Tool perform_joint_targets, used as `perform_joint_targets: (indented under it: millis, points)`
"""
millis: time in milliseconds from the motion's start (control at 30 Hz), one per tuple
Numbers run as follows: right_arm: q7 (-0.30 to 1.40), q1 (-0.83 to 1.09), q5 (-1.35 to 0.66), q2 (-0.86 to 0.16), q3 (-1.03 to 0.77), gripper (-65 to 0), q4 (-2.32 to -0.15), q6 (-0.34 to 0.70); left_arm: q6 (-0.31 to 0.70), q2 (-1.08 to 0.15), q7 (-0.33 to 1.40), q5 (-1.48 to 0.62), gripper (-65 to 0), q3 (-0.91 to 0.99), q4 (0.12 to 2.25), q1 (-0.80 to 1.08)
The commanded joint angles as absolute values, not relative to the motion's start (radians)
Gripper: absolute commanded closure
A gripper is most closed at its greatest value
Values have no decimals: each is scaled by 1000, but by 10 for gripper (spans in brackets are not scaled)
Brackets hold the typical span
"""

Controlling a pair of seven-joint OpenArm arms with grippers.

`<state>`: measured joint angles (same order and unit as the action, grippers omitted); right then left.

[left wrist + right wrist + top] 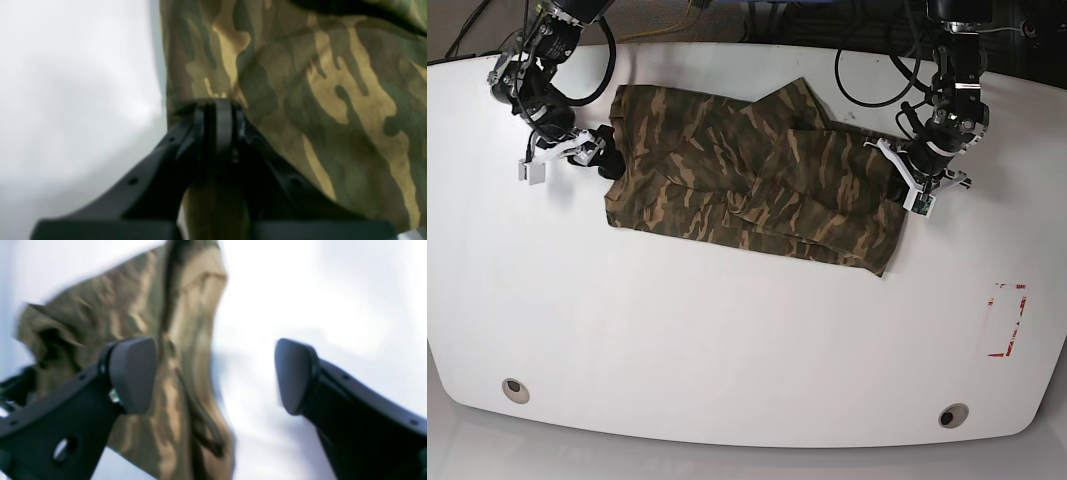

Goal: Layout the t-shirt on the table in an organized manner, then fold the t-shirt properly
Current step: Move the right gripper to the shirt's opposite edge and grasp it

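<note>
The t-shirt (747,175) lies spread on the table (727,340). The left gripper (218,110) clamps its edge, anchoring the cloth; the right gripper (215,376) stands released, jaws apart beside the opposite edge

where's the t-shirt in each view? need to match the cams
Left wrist: t-shirt fills the centre and right, its edge pinched in the shut left pincer.
Right wrist: left of centre, behind the left finger of the open right pincer.
Base: upper middle, spread between both arms.
Shared landmark: the white table bordering the cloth in every view.
</note>
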<state>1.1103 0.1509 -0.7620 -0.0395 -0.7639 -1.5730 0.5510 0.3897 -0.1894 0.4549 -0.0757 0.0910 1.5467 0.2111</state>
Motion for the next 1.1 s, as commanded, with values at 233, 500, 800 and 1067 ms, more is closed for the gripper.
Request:
perform_joint_targets:
  millis: [233, 500, 800, 1067]
  points:
    - [1119, 157, -774, -35, -691, -537, -1541, 559, 395, -194, 529, -50, -27, 90, 1544, 223]
    - [1119, 159, -771, 7, -659, -535, -1540, 559, 395, -194, 530, -50, -27, 90, 1544, 223]
    - [1119, 159, -771, 24, -581, -535, -1541, 553, 395, -194, 530, -50, -27, 90, 1544, 225]
    - [1118, 159, -769, 28, -575, -446, -1541, 556, 395, -196, 530, -50, -27, 90, 1544, 225]
